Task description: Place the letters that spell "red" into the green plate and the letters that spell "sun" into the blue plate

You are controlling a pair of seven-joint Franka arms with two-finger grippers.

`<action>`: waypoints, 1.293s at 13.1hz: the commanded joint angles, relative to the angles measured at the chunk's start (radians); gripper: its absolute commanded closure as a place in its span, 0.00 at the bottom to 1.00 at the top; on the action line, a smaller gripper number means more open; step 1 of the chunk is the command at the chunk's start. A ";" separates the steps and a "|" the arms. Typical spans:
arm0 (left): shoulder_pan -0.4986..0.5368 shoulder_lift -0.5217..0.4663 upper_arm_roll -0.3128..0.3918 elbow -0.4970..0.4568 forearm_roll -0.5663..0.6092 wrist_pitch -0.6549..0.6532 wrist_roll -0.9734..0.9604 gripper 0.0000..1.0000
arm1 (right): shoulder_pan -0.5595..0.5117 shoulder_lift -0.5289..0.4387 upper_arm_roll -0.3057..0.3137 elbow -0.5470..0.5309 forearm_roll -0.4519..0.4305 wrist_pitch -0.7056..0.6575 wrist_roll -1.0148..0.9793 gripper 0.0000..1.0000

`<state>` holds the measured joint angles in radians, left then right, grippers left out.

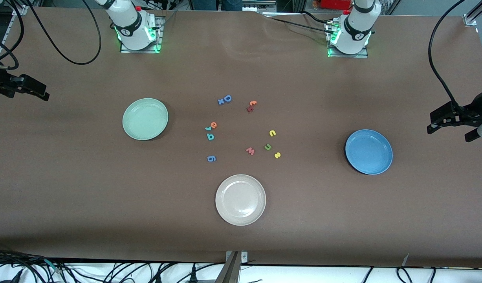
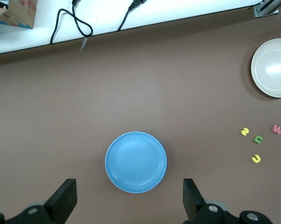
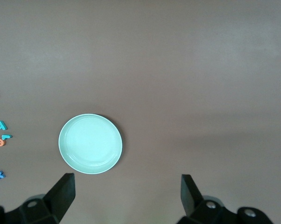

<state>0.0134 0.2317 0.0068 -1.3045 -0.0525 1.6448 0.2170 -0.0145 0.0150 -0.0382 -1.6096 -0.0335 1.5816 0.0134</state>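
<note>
Brown table (image 1: 68,188): three plates and scattered foam letters are laid out.

Green plate (image 1: 145,118): set toward the right arm's end, nothing in it.

Blue plate (image 1: 369,151): set toward the left arm's end, nothing in it.

White plate (image 1: 240,199): placed nearest the front camera.

Letters for "red": teal "r" (image 1: 208,128) touching orange "e" (image 1: 213,125), teal "d" (image 1: 210,136) just beside them, all on the table between the green plate and the middle.

Letters for "sun": yellow "u" (image 1: 272,133), green "n" (image 1: 268,147), yellow "s" (image 1: 277,155), grouped on the table nearer the blue plate.

Left gripper (image 2: 129,198): held above the blue plate, fingers spread, nothing grasped.

Right gripper (image 3: 127,195): held above the table to the side of the green plate, fingers spread, nothing grasped.
</note>
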 commanded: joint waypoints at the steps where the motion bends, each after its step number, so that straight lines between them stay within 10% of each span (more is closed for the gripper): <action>1: -0.003 0.005 -0.004 0.028 0.023 -0.023 -0.008 0.00 | 0.001 -0.015 0.000 -0.001 0.015 0.029 -0.018 0.00; 17: -0.003 0.005 -0.004 0.028 0.023 -0.025 -0.008 0.00 | 0.001 -0.018 0.008 -0.003 0.018 0.028 -0.020 0.00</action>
<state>0.0133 0.2317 0.0058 -1.3045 -0.0525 1.6440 0.2170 -0.0121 0.0128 -0.0297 -1.6085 -0.0335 1.6165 0.0131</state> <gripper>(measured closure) 0.000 0.000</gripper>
